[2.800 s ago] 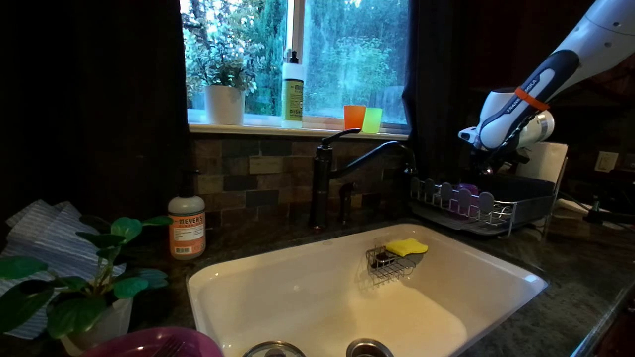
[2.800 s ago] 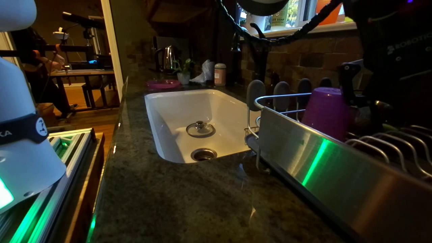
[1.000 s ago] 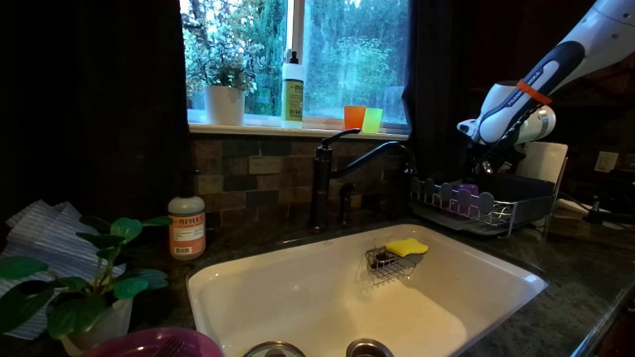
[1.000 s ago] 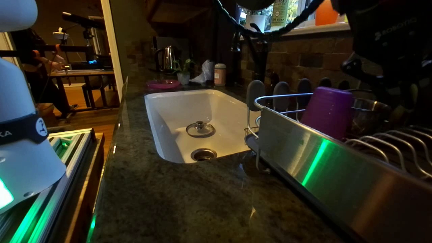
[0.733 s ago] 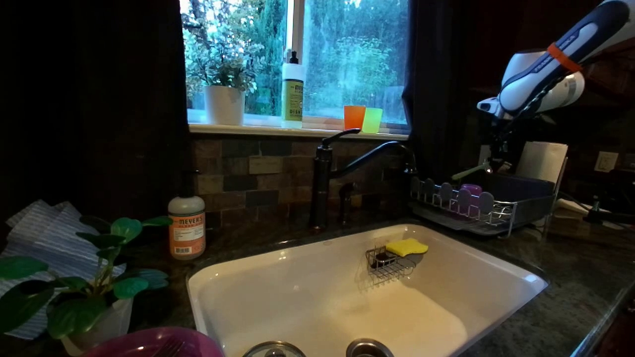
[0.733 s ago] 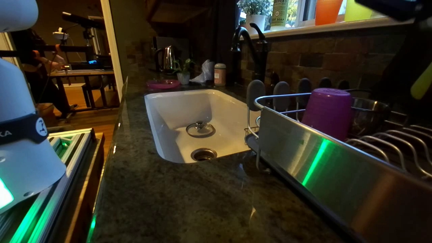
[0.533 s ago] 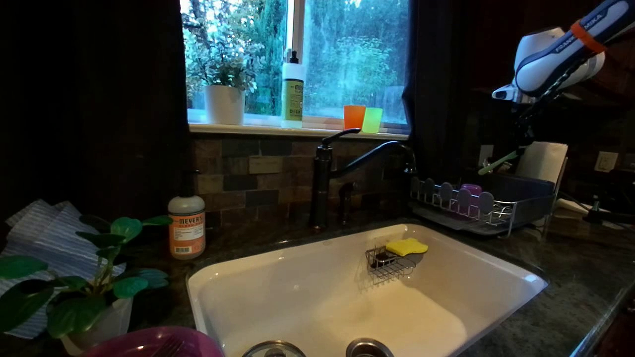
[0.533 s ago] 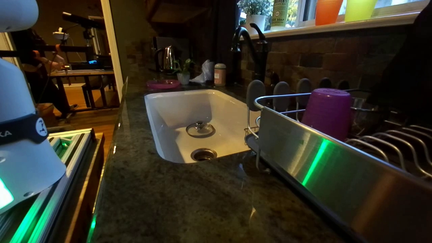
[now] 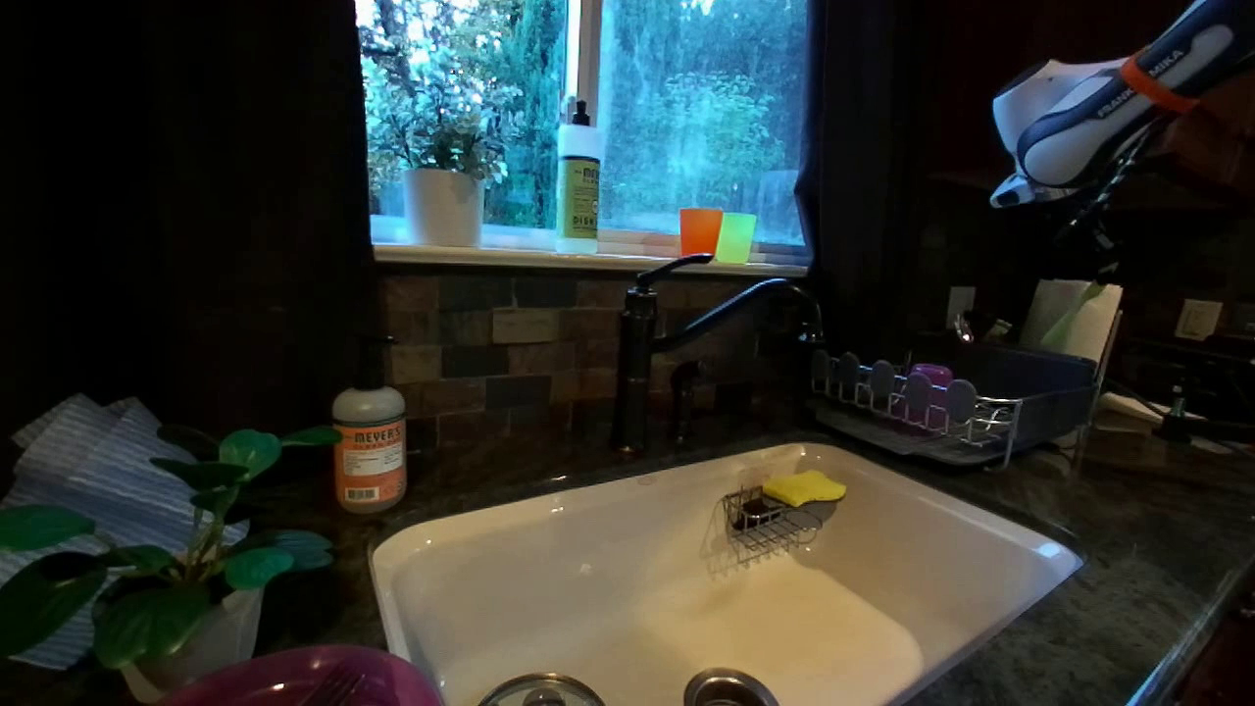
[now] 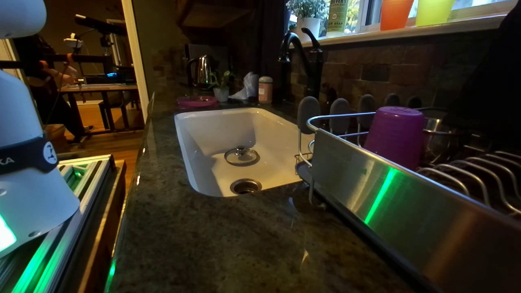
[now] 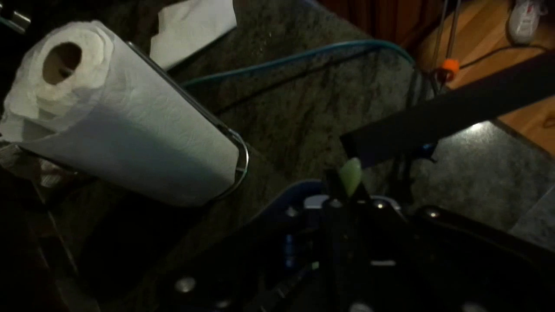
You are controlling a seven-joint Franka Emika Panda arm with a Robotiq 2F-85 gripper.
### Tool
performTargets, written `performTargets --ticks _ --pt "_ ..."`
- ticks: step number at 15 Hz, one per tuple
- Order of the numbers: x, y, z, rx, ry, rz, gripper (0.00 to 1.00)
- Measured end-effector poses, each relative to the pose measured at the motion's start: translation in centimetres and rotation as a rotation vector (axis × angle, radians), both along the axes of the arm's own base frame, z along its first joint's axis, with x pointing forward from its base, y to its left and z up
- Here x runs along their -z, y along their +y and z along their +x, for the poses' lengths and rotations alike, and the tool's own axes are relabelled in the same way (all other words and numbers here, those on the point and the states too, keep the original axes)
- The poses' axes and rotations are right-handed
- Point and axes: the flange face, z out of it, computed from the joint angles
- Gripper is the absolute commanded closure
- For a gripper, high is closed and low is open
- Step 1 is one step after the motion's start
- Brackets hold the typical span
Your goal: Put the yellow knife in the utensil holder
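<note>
My gripper (image 9: 1100, 270) is high above the right end of the dish rack, in front of the paper towel roll. It is shut on the yellow knife (image 9: 1067, 319), a slim pale yellow-green piece that slants downward. From the wrist, a rounded end of the knife (image 11: 350, 173) pokes out between the dark fingertips of my gripper (image 11: 347, 184); the rest is hidden. I cannot make out the utensil holder for certain. A shiny metal end (image 9: 965, 328) stands up beyond the rack, too small to name. In one of the camera positions outside, the gripper is out of frame.
The dish rack (image 10: 366, 171) holds an upturned purple cup (image 10: 395, 134) and a metal bowl (image 10: 437, 134). The paper towel roll (image 11: 143, 125) stands on its wire holder. A dark flat bar (image 11: 446, 110), unidentified, reaches near the fingertips. The white sink (image 9: 637, 569) lies in front.
From low over the rack, my gripper has risen and moved right toward the paper towels with the knife in it. The knife now hangs more steeply. The rack's cup has stayed put.
</note>
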Motion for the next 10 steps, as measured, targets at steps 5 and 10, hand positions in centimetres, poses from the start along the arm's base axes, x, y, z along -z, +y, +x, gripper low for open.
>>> performTargets --ticks 5,10 --pt "2.8 -3.7 1.4 0.046 0.075 -0.086 0.99" --pt "2.4 -3.3 2.3 0.023 0.069 -0.097 0.71"
